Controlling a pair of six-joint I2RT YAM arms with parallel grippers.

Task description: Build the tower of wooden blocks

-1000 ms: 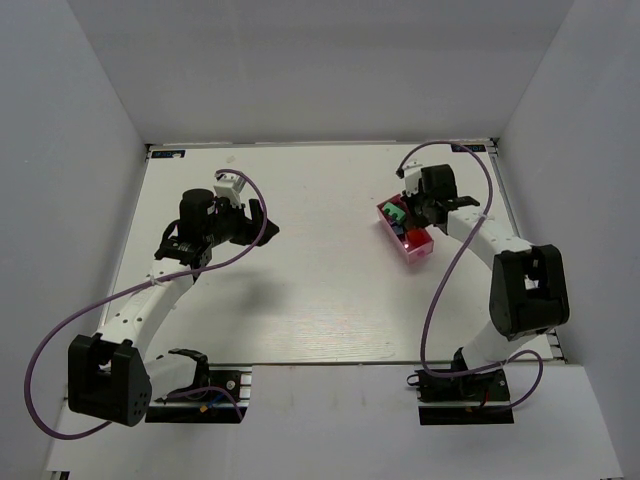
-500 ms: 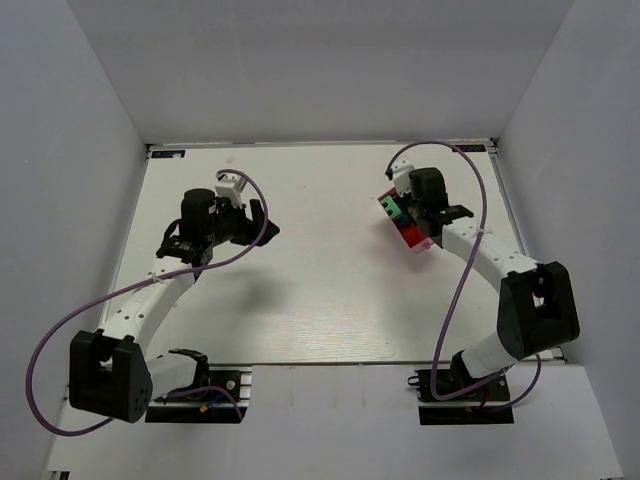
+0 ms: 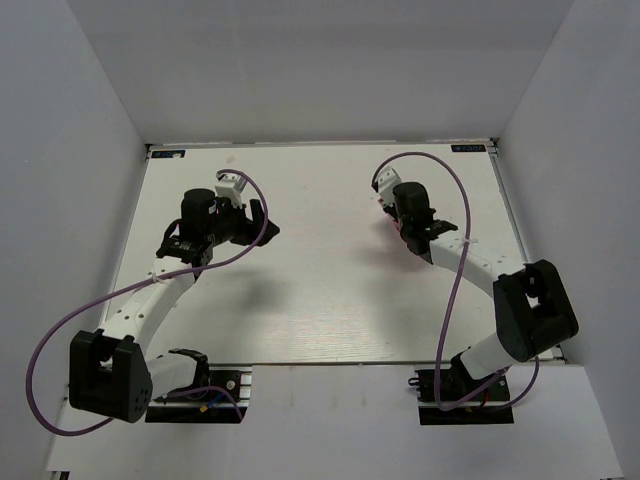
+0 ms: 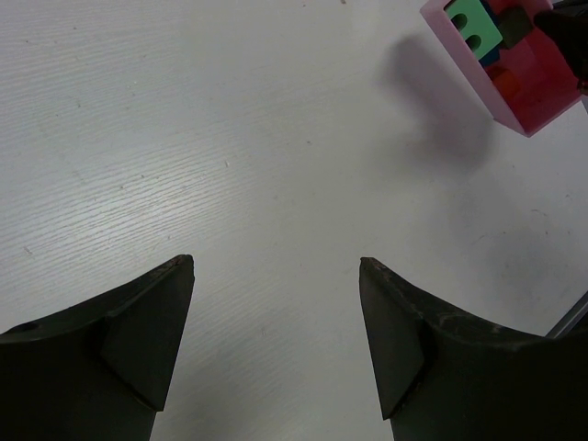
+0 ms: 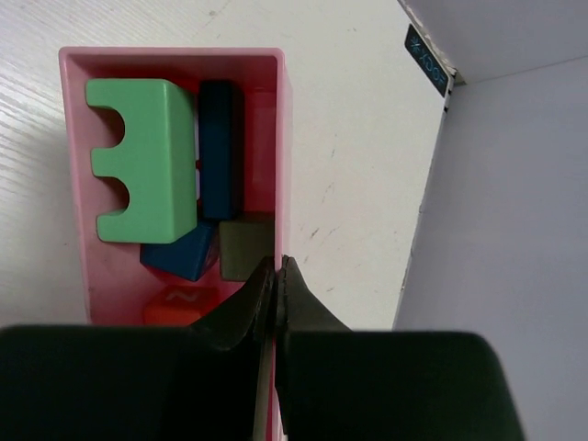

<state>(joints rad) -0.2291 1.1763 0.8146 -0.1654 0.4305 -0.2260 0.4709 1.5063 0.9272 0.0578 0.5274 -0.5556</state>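
Note:
Several wood blocks lie loose in a pink box (image 5: 165, 57): a notched green block (image 5: 147, 156), a dark blue brick (image 5: 220, 147), a blue one (image 5: 179, 253), a grey-olive cube (image 5: 243, 246) and a red-orange one (image 5: 179, 305). My right gripper (image 5: 277, 262) is shut on the box's right wall. From above, the right gripper (image 3: 408, 218) covers nearly all of the box. My left gripper (image 4: 276, 262) is open over bare table, far from the box (image 4: 528, 83), which shows at that view's top right with the green block (image 4: 473, 26). A tower is out of view.
The white table (image 3: 320, 290) is fenced by grey walls at the back and sides. The left gripper (image 3: 255, 222) hangs over the table's left half. A purple cable (image 3: 455, 185) loops above the right arm.
The right arm has risen a little and turned its gripper, carrying the pink box with it; from above the box went from plainly visible to almost hidden under the gripper. The left arm has not moved.

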